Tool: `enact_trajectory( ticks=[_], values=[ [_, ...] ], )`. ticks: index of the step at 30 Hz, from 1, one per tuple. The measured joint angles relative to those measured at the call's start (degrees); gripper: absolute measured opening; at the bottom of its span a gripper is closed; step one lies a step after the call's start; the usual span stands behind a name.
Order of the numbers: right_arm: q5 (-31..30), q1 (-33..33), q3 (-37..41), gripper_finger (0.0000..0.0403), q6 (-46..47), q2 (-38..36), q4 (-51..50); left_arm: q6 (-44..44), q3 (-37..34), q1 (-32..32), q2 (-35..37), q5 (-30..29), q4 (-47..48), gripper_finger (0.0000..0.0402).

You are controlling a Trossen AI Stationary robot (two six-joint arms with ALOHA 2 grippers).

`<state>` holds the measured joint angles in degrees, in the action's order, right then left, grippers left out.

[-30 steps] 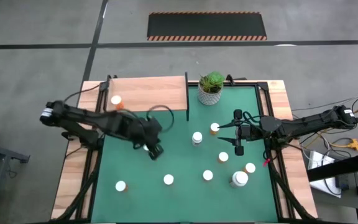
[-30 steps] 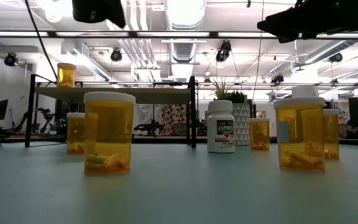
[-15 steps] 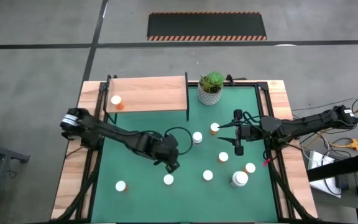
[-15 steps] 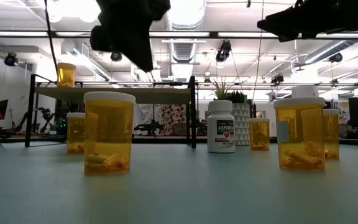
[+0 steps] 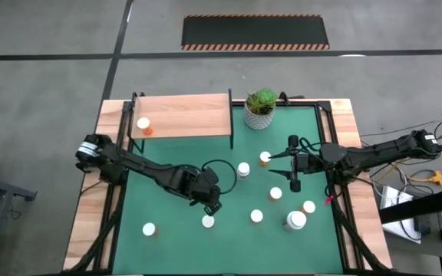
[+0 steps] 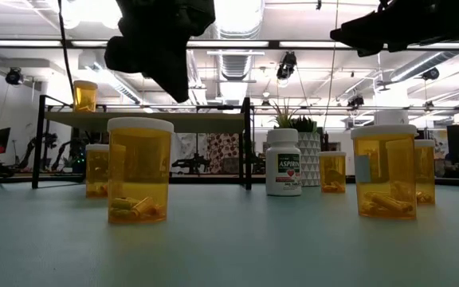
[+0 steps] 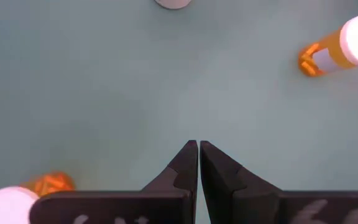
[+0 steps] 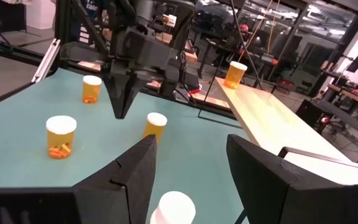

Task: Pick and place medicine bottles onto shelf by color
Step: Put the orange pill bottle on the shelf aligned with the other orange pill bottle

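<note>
Several white-capped medicine bottles stand upright on the green mat [image 5: 167, 230], most of them orange, such as one [image 5: 208, 221] near the front; a white one [image 5: 243, 169] stands mid-table. One orange bottle [image 5: 143, 125] stands on the wooden shelf [image 5: 190, 115] at the far left. My left gripper [image 5: 213, 207] hangs shut and empty just above and beyond the front orange bottle [image 6: 139, 171], pointing steeply down [image 7: 198, 144]. My right gripper [image 5: 273, 165] hovers open and level at the right, with an orange bottle [image 5: 265, 158] beside its far finger.
A potted green plant [image 5: 260, 107] stands at the far edge beside the shelf. A wider white-capped bottle [image 5: 295, 221] and more orange ones [image 5: 308, 206] cluster at the near right. Black shelf posts [image 5: 231, 134] rise from the mat. A bare stretch of mat lies at the near left.
My left gripper has swung from near the shelf toward the table's right and near edges and has come down, ending above the front orange bottle; in the last half second it barely moved. It stays shut. The bottles have not moved.
</note>
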<state>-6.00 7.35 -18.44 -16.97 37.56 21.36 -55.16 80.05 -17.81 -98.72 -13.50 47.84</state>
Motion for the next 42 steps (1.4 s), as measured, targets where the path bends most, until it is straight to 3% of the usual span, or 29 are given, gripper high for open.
enact_trajectory(
  ticks=[5, 9, 17, 21, 25, 35, 42],
  values=[
    [0.0, 0.0, 0.0, 0.0187, 0.5, 0.0, -0.1, 0.0, 0.0, 0.0, 0.1, 1.3, 0.3, 0.0003],
    [0.0, 0.0, 0.0, 0.0187, 0.5, 0.0, -0.1, -0.2, 0.0, 0.1, 0.2, 2.8, 1.7, 0.0032],
    [0.1, 0.0, 0.0, 0.0187, 0.5, 0.0, -0.1, -1.0, 0.2, 0.1, 0.2, 9.9, 2.2, 0.0162],
    [0.1, 0.0, 0.0, 0.0187, 0.4, 0.0, -0.1, -3.4, 0.2, 0.6, 0.2, 10.0, 10.1, 0.0232],
    [0.2, 0.0, 0.0, 0.0187, 0.3, 0.0, -0.1, -7.7, 0.1, 1.8, 0.2, 9.6, 21.1, 0.0277],
    [0.2, 0.0, 0.0, 0.0187, 0.3, 0.0, -0.2, -7.0, -2.1, 3.7, 0.2, 2.7, 23.2, 0.0287],
    [0.1, 0.0, 0.0, 0.0187, 0.3, 0.0, -1.1, -5.4, -6.2, 5.4, 0.6, 2.4, 21.5, 0.0287]
  ],
)
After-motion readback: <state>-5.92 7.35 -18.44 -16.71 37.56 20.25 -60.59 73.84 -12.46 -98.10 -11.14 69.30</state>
